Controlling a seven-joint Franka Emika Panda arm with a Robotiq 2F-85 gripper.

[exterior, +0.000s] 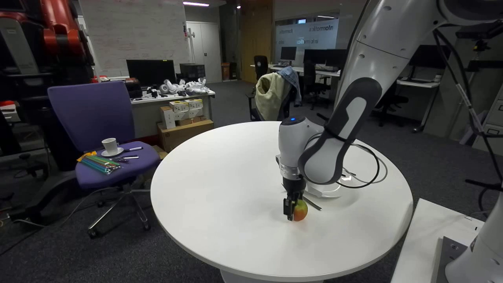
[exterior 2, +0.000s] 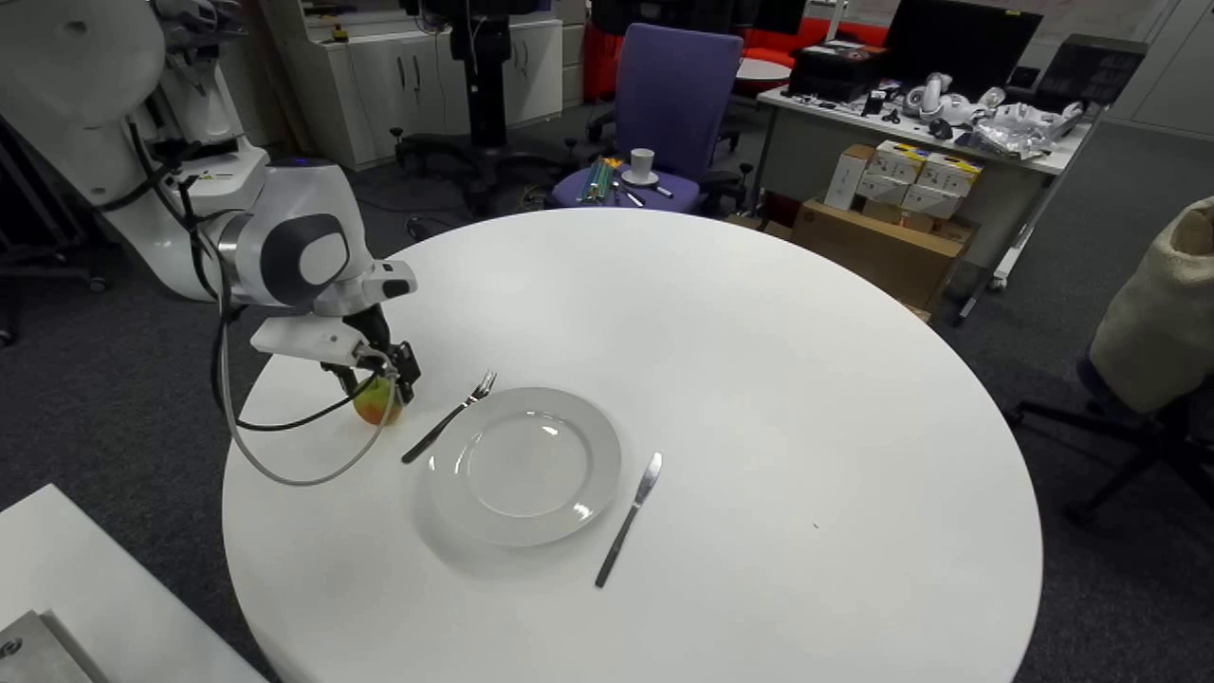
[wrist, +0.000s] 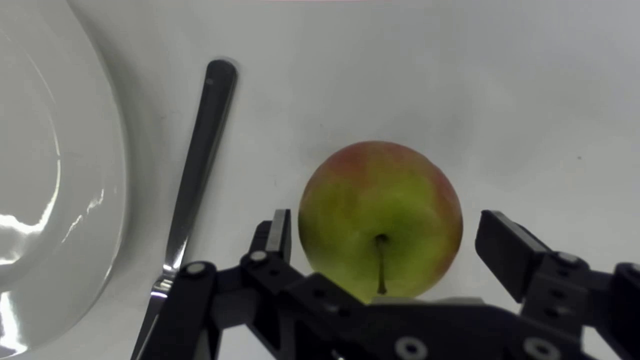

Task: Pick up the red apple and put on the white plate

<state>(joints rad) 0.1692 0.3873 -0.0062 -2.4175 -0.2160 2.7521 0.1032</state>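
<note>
Wrist view shows the gripper (wrist: 387, 230) spread around the red apple (wrist: 380, 215), gaps both sides.

I've got a round white table (exterior 2: 806, 379) here. Directly on it: a red apple (wrist: 380, 200), big yellow-green patch, stem end up in my wrist view. Then a dinner fork (wrist: 187, 210), dark handle, lying between apple and a white dinner plate (exterior 2: 531, 465), right way up, raised rim. On the plate's opposite side I see a table knife (exterior 2: 626, 525), apart from the rim, blade pointing roughly like the fork's tines. Also a tiny dark speck (exterior 2: 815, 526), too small to identify.
</note>
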